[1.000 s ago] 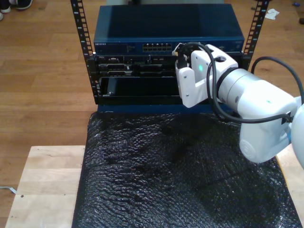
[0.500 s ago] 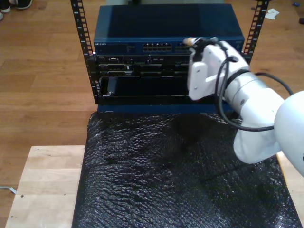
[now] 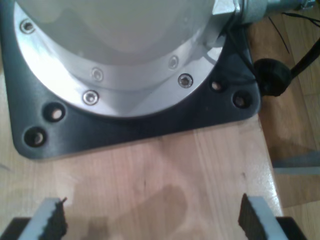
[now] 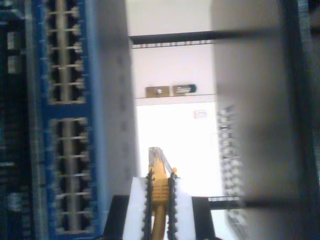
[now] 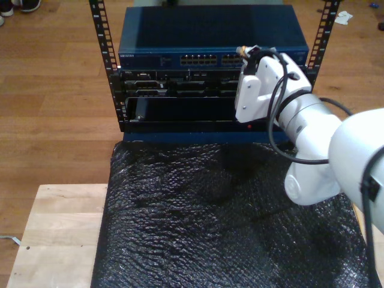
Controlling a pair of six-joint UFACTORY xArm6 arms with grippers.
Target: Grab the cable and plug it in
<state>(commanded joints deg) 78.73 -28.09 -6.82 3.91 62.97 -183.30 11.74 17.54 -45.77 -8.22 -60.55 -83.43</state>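
At the blue switch (image 5: pixel 210 45) in the rack, my second pincer (image 4: pixel 160 200) is clamped on the cable (image 4: pixel 159 187), its clear plug (image 4: pixel 159 159) jutting past the fingertips beside the rows of ports (image 4: pixel 67 125). My first pincer (image 3: pixel 150 217) hangs wide open, holding nothing, over a wooden counter (image 3: pixel 165 180) near a black base plate (image 3: pixel 150 125).

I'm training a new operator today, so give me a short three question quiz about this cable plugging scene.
1. True or false: my second hand holds the yellow cable.
2. The plug is: A) seated in a port, B) in the open beside the blue switch.
3. What lies beneath my first hand?

Key: 1 true. 2 B. 3 A wooden surface, with a black base plate beyond it.
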